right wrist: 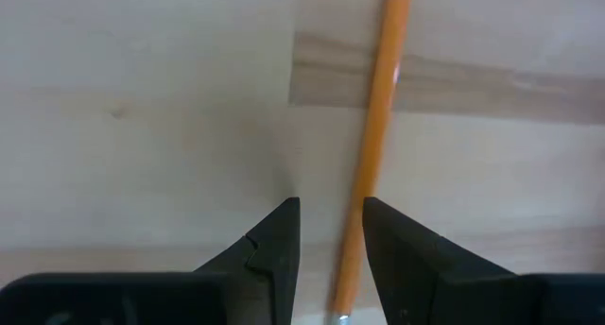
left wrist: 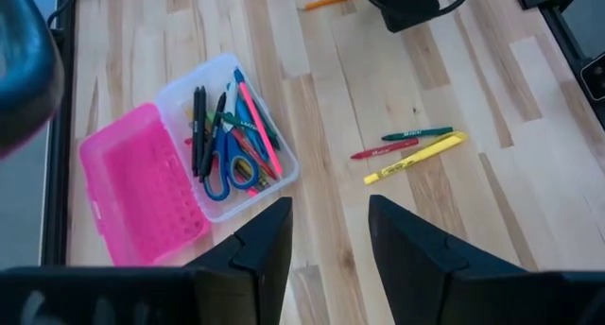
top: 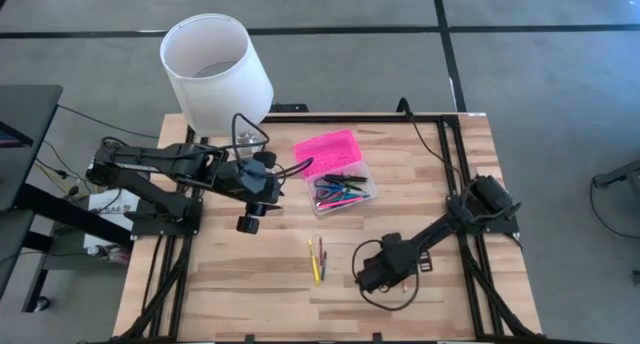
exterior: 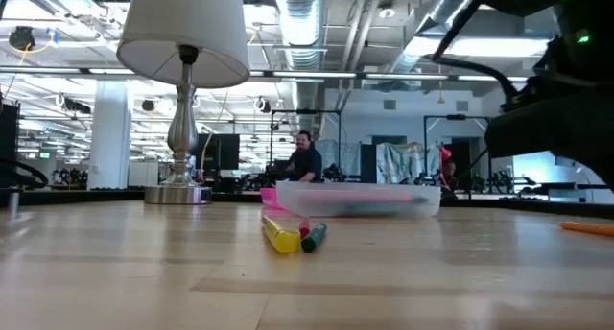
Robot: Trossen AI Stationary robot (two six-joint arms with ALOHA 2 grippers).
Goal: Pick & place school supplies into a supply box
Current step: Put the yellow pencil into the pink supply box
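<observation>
The supply box lies open: its pink lid point(top: 328, 149) point(left wrist: 142, 188) is flipped back beside the clear base point(top: 345, 189) point(left wrist: 232, 136), which holds pens, markers and blue-handled scissors point(left wrist: 225, 174). A yellow highlighter point(left wrist: 416, 158) point(exterior: 281, 236), a red pen point(left wrist: 383, 151) and a green pen point(left wrist: 416, 134) lie on the bare wood nearer the front edge point(top: 316, 259). An orange pencil point(right wrist: 373, 155) point(exterior: 585, 228) lies flat under my right gripper point(right wrist: 331, 240) point(top: 368, 276), which is open and low, one finger on each side of it. My left gripper point(left wrist: 329, 240) point(top: 252, 209) is open, raised left of the box. My right gripper comes down from above with its fingers along the orange pencil's lower stretch point(right wrist: 348, 268), which passes through the gap close to one finger point(right wrist: 392, 254). I cannot tell whether that finger touches it. The pencil lies flat on the table.
A lamp with a white shade point(top: 215, 69) point(exterior: 182, 42) stands at the table's far left corner, its metal foot point(exterior: 177, 191) on the wood. Black frame rails point(top: 455, 154) run along the table's sides. A person point(exterior: 305, 162) shows in the room beyond.
</observation>
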